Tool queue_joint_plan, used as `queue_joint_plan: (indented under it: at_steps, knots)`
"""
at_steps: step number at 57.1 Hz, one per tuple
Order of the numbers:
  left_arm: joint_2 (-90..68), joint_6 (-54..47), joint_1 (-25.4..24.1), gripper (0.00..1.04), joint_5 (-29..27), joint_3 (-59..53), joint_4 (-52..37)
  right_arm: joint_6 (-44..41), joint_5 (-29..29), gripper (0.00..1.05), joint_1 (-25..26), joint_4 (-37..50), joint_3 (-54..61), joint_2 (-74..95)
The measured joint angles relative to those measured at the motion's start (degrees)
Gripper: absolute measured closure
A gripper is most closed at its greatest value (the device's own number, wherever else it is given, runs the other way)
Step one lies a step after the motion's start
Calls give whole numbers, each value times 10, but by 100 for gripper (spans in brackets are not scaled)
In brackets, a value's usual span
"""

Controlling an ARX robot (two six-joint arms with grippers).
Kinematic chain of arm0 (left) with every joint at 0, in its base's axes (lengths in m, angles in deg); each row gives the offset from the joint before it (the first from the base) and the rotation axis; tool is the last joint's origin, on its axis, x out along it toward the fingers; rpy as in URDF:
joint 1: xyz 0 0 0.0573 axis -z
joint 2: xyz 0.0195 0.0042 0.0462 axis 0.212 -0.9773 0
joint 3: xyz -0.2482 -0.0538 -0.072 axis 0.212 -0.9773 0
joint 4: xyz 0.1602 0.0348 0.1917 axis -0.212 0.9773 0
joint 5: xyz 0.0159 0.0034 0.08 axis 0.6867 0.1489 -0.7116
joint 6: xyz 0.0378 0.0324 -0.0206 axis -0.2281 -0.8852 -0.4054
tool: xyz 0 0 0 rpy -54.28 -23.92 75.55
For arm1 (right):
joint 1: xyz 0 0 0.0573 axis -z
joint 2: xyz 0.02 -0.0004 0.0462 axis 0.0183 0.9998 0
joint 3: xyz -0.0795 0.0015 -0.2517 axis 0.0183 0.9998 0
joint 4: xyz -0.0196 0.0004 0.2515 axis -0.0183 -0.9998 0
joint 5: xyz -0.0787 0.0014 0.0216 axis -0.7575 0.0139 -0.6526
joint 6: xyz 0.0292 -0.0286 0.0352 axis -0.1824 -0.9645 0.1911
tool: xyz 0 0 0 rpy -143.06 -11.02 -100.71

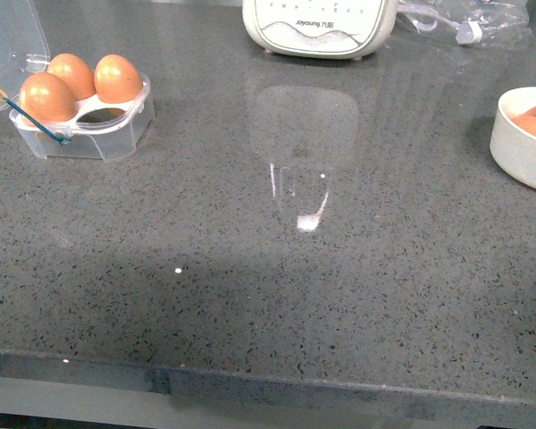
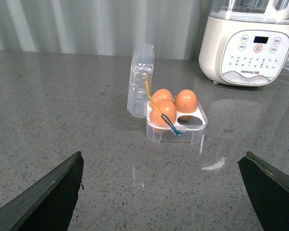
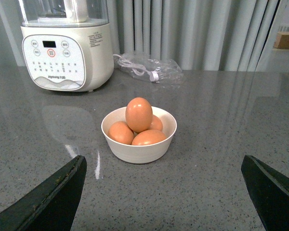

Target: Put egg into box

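The box stands at the counter's far left, a clear plastic carton with its lid open. Three brown eggs fill its cups and one cup is empty. A white bowl at the right edge holds several brown eggs, with one egg on top. My left gripper is open and empty, hanging short of the box. My right gripper is open and empty, short of the bowl. Neither gripper shows in the front view.
A white blender-like appliance stands at the back centre, with a clear plastic bag to its right. The bowl is cut off by the right edge. The grey counter's front edge runs along the bottom.
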Motion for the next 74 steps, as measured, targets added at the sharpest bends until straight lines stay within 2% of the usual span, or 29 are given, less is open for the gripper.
queue_joint_plan:
  at_steps: [9, 12, 16, 19, 30, 37, 41, 45, 52, 59, 74]
  knots:
    - [0, 0, 0, 7, 0, 0, 0, 0, 0, 7, 0, 0, 0, 0]
    - [0, 0, 0, 7, 0, 0, 0, -4, -57, 7, -16, 1, 0, 10]
    - [0, 0, 0, 7, 0, 0, 0, -11, -166, 7, -43, 47, 0, 66]
    - [0, 0, 0, 7, 0, 0, 0, -16, -169, 7, -42, 71, 0, 89]
    - [0, 0, 0, 7, 0, 0, 0, -41, -103, 7, 20, 221, -5, 212]
    - [0, 0, 0, 7, 0, 0, 0, -44, -37, 7, 84, 374, -50, 388]
    - [0, 0, 0, 7, 0, 0, 0, -53, -16, 7, 94, 453, -80, 485]
    - [0, 0, 0, 7, 0, 0, 0, -48, -9, 7, 99, 496, -116, 574]
    - [0, 0, 0, 7, 0, 0, 0, -25, -2, 7, 96, 495, -197, 721]
    - [0, 0, 0, 7, 0, 0, 0, 4, 7, 7, 82, 436, -282, 821]
    - [0, 0, 0, 7, 0, 0, 0, 20, 39, 7, 35, 333, -407, 876]
